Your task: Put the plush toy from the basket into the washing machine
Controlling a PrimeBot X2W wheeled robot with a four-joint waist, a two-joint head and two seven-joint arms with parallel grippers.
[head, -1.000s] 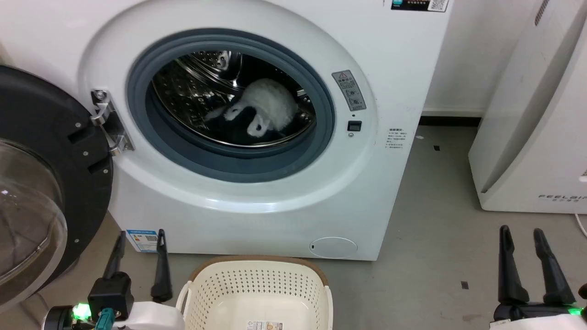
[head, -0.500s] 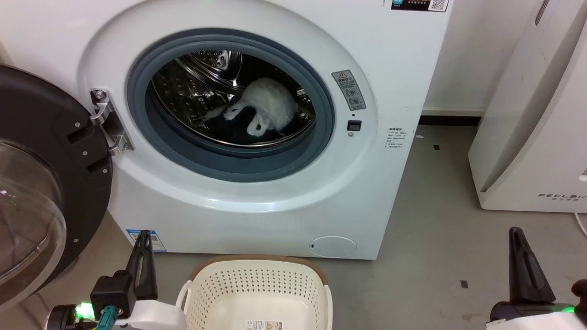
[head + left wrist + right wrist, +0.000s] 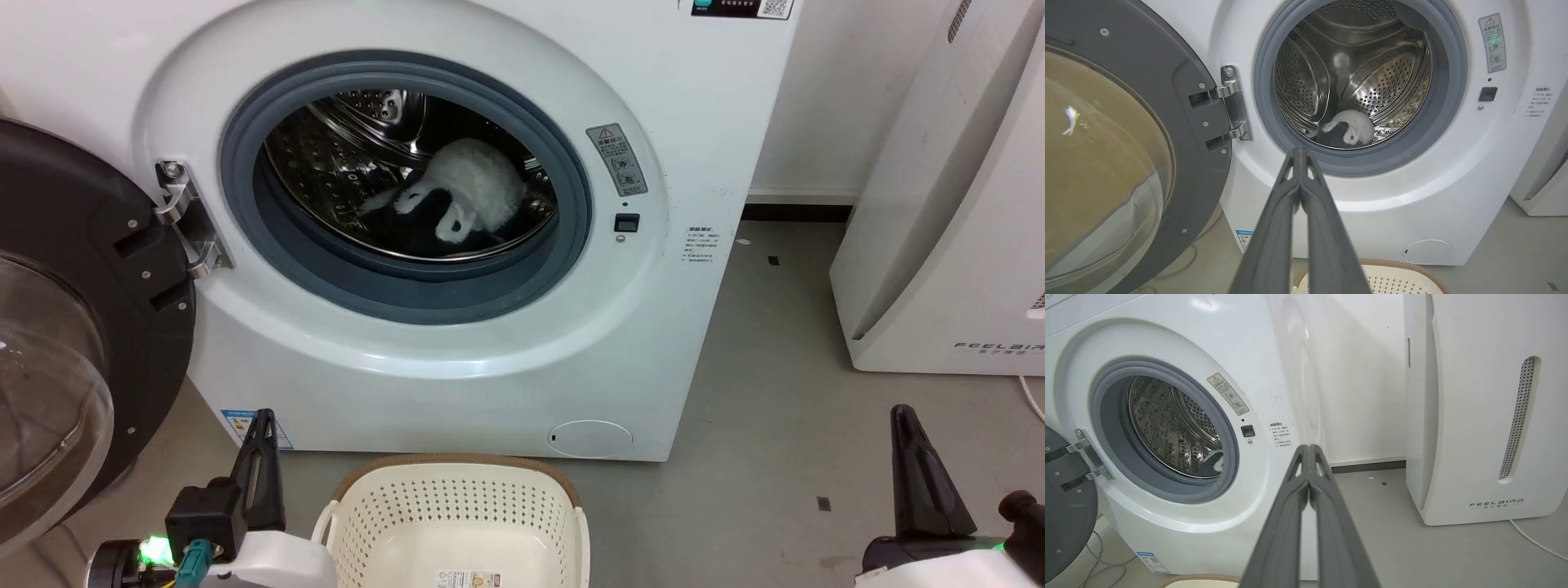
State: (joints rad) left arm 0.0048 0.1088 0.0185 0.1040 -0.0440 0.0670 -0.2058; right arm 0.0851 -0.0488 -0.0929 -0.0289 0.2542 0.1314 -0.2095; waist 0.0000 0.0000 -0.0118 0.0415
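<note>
Looks done: nothing held, plush toy in drum.
Your left gripper and right gripper, fingers together, sit low flanking the basket, likely parked clear; beyond, toy lies on the washing machine drum floor, door open.

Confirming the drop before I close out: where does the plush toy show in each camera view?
Head view: plush toy low in the drum, right of its centre.
Left wrist view: plush toy at the drum's bottom, just right of picture centre.
Right wrist view: plush toy probably the small white-and-dark patch at the drum's lower right edge.
Shared landmark: the warning sticker right of the porthole, seen in all three.
</note>
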